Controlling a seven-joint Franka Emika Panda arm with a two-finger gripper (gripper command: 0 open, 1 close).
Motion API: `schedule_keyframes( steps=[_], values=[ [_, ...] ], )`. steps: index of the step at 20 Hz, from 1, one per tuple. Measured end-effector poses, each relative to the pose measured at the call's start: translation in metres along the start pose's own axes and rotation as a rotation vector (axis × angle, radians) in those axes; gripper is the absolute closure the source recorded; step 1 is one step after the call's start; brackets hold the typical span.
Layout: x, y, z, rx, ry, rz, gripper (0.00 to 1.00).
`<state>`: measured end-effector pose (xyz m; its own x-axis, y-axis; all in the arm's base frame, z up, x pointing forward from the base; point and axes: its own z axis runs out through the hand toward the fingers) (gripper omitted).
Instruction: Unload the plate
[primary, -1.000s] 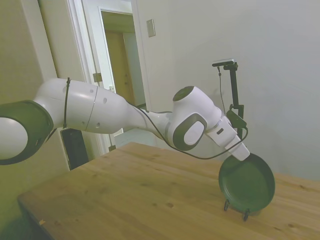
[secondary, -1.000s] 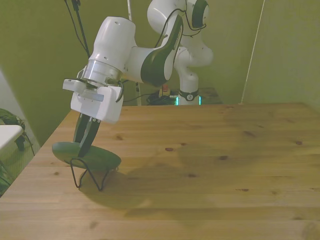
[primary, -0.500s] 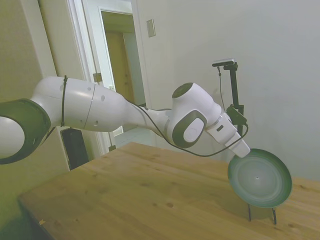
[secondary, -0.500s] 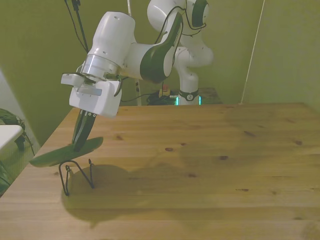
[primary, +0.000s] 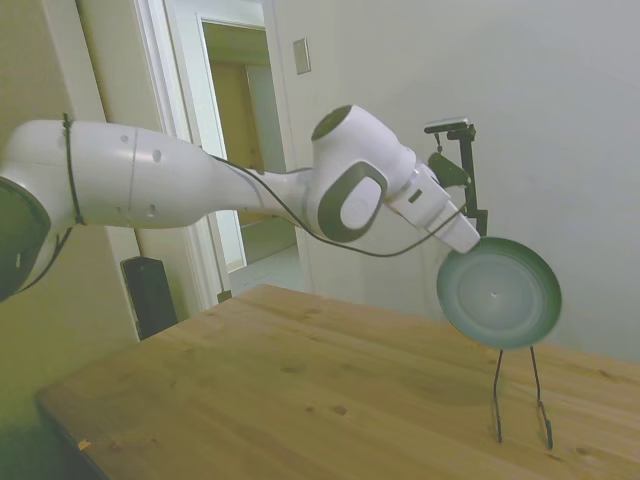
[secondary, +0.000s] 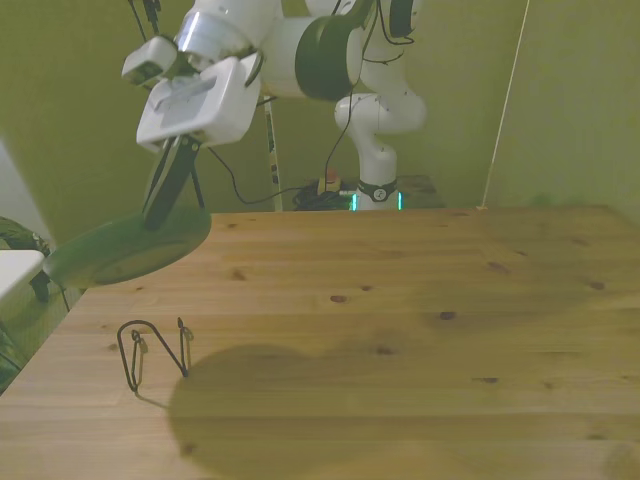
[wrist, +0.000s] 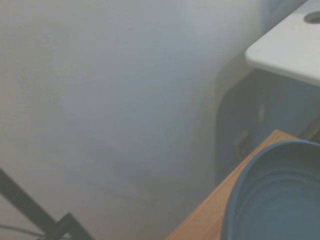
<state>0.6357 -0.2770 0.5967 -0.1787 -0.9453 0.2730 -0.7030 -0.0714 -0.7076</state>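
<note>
Raised arm's fingers (secondary: 163, 200) clamp the plate (secondary: 125, 245) rim, seemingly clear above the wire stand (secondary: 155, 352).

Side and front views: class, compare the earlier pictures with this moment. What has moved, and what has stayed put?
The gripper, shut on the round dark green plate, has lifted it up off the thin black wire stand until it hangs clear above it. A second ago the plate still sat in the stand. The stand shifted slightly as the plate came out, and the wooden table is unchanged.
</note>
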Motion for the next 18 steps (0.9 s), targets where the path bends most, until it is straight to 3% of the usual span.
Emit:
schedule_keyframes(
  steps=[3, 6, 10, 18],
  values=[
    [-0.036, -0.018, -0.025, -0.022, -0.073, -0.043, 1.0],
    [-0.089, -0.023, -0.021, -0.094, -0.18, -0.109, 1.0],
    [-0.147, -0.013, 0.016, -0.204, -0.301, -0.176, 1.0],
    [-0.184, 0.037, 0.115, -0.353, -0.35, -0.228, 1.0]
  ],
)
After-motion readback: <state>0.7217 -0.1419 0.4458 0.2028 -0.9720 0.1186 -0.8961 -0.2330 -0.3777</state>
